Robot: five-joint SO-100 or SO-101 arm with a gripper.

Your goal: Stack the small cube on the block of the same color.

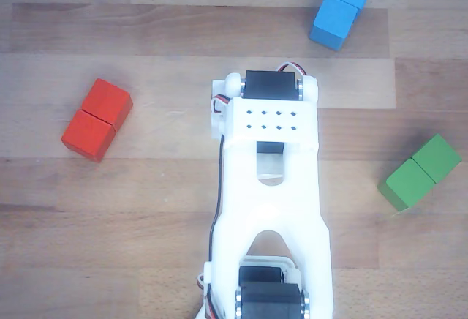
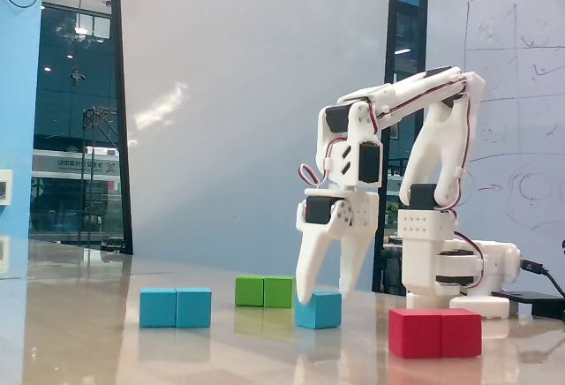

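Observation:
In the fixed view the small blue cube (image 2: 319, 310) sits on the table. My gripper (image 2: 323, 294) is open and points down just over it. One fingertip is at the cube's upper left corner and the other is beside its upper right. Whether they touch the cube I cannot tell. The blue oblong block (image 2: 176, 307) lies to the left, well apart from the cube. It also shows at the top right of the other view (image 1: 340, 7). In the other view the white arm (image 1: 270, 187) hides the small cube and the fingers.
A green oblong block (image 2: 265, 291) (image 1: 421, 172) lies behind the cube in the fixed view. A red oblong block (image 2: 435, 332) (image 1: 96, 119) lies at the front right there. The arm's base (image 2: 450, 283) stands at the right. The table (image 1: 146, 246) is wooden.

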